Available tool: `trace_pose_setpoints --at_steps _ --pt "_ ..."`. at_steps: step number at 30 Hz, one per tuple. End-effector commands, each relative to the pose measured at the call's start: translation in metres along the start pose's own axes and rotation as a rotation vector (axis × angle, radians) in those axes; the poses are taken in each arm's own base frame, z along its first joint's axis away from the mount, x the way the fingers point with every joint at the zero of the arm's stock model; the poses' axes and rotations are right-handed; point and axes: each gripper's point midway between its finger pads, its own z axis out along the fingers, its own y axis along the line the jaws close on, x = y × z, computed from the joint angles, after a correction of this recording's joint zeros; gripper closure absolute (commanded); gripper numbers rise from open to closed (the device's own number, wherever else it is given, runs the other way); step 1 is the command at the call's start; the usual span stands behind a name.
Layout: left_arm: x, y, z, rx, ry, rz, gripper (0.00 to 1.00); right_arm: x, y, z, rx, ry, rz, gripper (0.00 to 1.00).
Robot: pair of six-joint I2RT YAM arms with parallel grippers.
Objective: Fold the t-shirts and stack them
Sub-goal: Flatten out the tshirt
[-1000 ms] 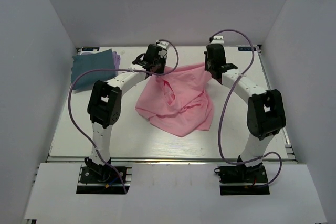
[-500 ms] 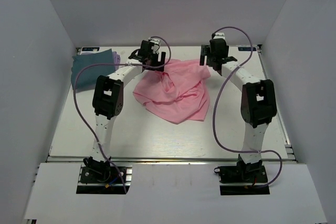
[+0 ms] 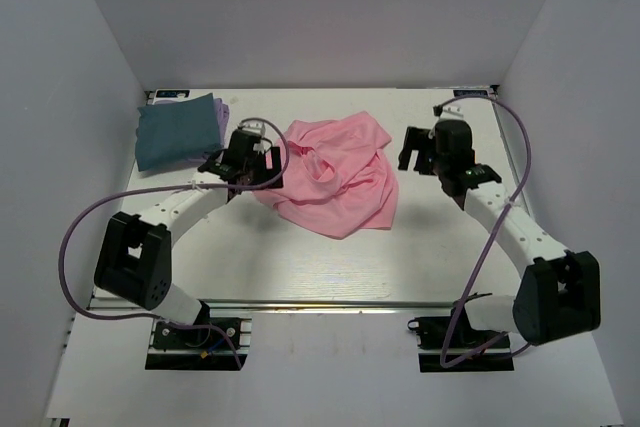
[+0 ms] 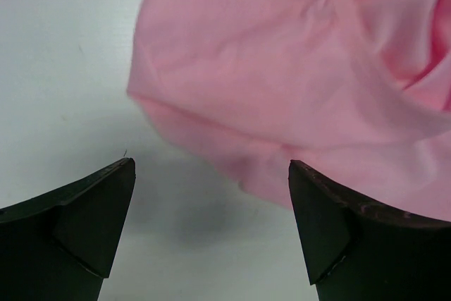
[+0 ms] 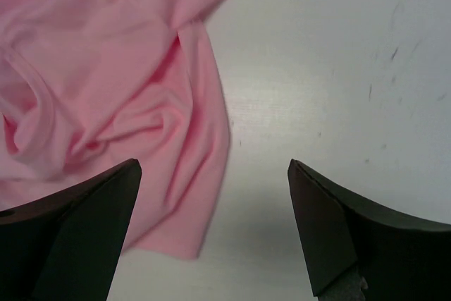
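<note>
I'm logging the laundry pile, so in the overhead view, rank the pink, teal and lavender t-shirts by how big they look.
1. pink t-shirt, crumpled, spread widest.
2. teal t-shirt, folded.
3. lavender t-shirt, only a sliver shows past the teal one, so its real size is unsure.

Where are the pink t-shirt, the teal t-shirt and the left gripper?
pink t-shirt (image 3: 335, 172): top view, middle of the crumpled cloth.
teal t-shirt (image 3: 175, 131): top view, centre of its upper face.
left gripper (image 4: 211, 166): left wrist view, midway between its open fingertips.
</note>
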Motion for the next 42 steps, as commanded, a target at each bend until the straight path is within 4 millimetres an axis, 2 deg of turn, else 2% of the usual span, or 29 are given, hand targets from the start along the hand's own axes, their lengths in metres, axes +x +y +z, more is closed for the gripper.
trace_pose_setpoints --at_steps 1,5,7,9,10,13,15,19,20,23,25,27,30,35,36,37,38,42 --pt "0.037 -0.003 0.002 0.041 0.059 -0.03 0.0 0.035 0.007 -0.015 -0.064 0.082 0.029 0.1" --pt "0.055 -0.002 0.013 0.056 0.101 -0.006 0.02 0.066 0.006 -0.023 -0.09 0.15 0.033 0.1" --pt "0.059 0.0 0.018 0.039 0.121 -0.004 0.09 0.074 0.009 -0.027 -0.115 0.167 0.037 0.1" --pt "0.067 0.009 0.024 -0.011 0.143 -0.006 0.1 0.083 0.007 -0.027 -0.115 0.183 0.041 0.1" --pt "0.066 0.011 0.024 -0.023 0.138 -0.006 0.14 0.085 0.014 -0.03 -0.154 0.189 0.043 0.1" --pt "0.065 0.014 0.031 -0.043 0.124 -0.014 0.19 0.096 0.016 -0.031 -0.175 0.215 0.047 0.1" --pt "0.062 0.014 0.036 -0.055 0.125 -0.013 0.28 0.104 0.014 -0.031 -0.171 0.239 0.042 0.1" --pt "0.065 0.026 0.046 -0.101 0.135 -0.031 0.55 0.116 0.012 -0.032 -0.165 0.274 0.029 0.1" --pt "0.063 0.028 0.049 -0.116 0.129 -0.044 0.69 0.12 0.01 -0.03 -0.153 0.286 0.018 0.1" --pt "0.063 0.021 0.046 -0.111 0.123 -0.04 1.0 0.134 0.006 -0.027 -0.122 0.33 -0.016 0.1" --pt "0.055 0.015 0.04 -0.071 0.084 -0.049 1.0 0.144 0.011 -0.024 -0.136 0.363 -0.032 0.1" --pt "0.058 0.012 0.036 -0.042 0.076 -0.053 1.0 0.154 0.013 -0.02 -0.134 0.4 -0.045 0.11" --pt "0.045 0.009 0.023 -0.023 0.029 -0.06 1.0 0.165 0.02 -0.012 -0.134 0.441 -0.053 0.19" --pt "0.051 0.008 0.008 0.007 0.035 -0.062 1.0 0.179 0.036 -0.007 -0.171 0.472 -0.045 0.25" --pt "0.046 0.005 0.003 0.025 0.019 -0.064 1.0 0.183 0.039 -0.005 -0.172 0.48 -0.04 0.25" --pt "0.049 0.004 0.002 0.037 0.019 -0.065 1.0 0.185 0.039 -0.004 -0.17 0.485 -0.039 0.25" --pt "0.054 0.004 0.0 0.044 0.026 -0.064 1.0 0.191 0.042 -0.003 -0.176 0.5 -0.044 0.29" --pt "0.053 0.003 -0.006 0.058 0.02 -0.066 1.0 0.196 0.049 0.004 -0.181 0.52 -0.046 0.32"
